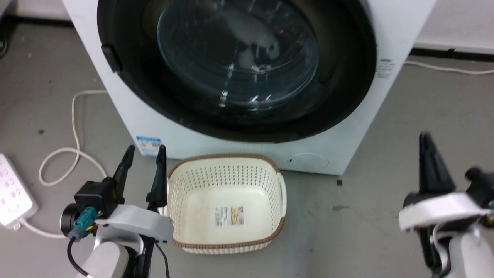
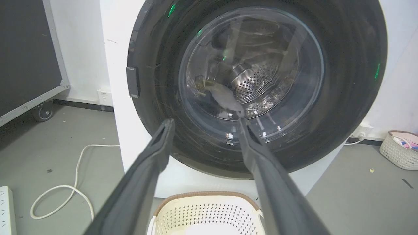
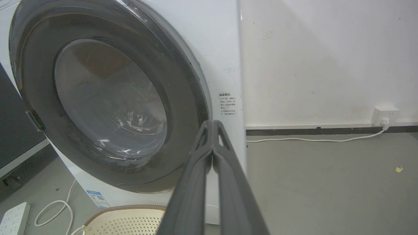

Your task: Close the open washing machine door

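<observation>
Washing machine door (image 1: 237,65), top cut off

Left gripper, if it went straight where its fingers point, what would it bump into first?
Probably the washing machine door: the left gripper aims its open fingers at the lower part of the door's glass. How far off is hard to tell.

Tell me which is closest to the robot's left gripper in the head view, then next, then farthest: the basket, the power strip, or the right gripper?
From the left gripper:
1. basket: just to its right.
2. power strip: on the floor, off to its left.
3. right gripper: far across on the right.
</observation>
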